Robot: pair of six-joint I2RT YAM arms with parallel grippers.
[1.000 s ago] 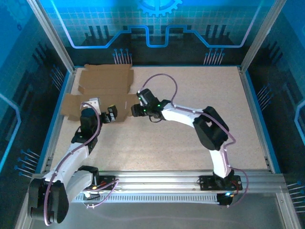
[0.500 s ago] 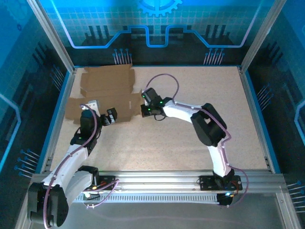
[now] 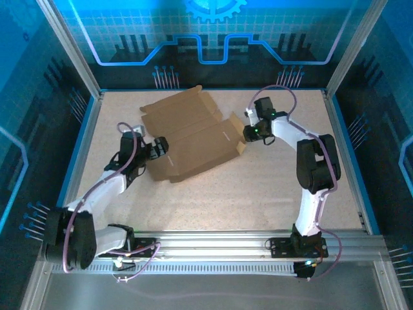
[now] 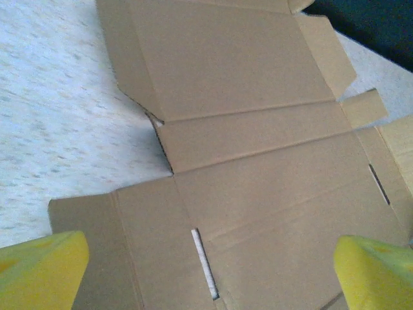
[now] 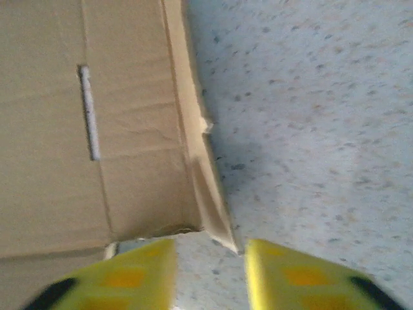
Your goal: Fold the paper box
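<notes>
Corrugated brown paper box (image 3: 193,139) lies unfolded, creased and slotted; left end effector (image 4: 210,268) wide, right end effector (image 5: 210,271) narrow.

Bright, even light throws a soft shadow beside the blurred paper box (image 5: 129,161).

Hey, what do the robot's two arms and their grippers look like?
Both arms have white links and bulky black joints: left arm, right arm. A lilac cable loops along each. Small green lights glow by the right gripper. The left gripper has blocky yellow fingers; the right gripper's fingers are yellow too, with black marks.
</notes>
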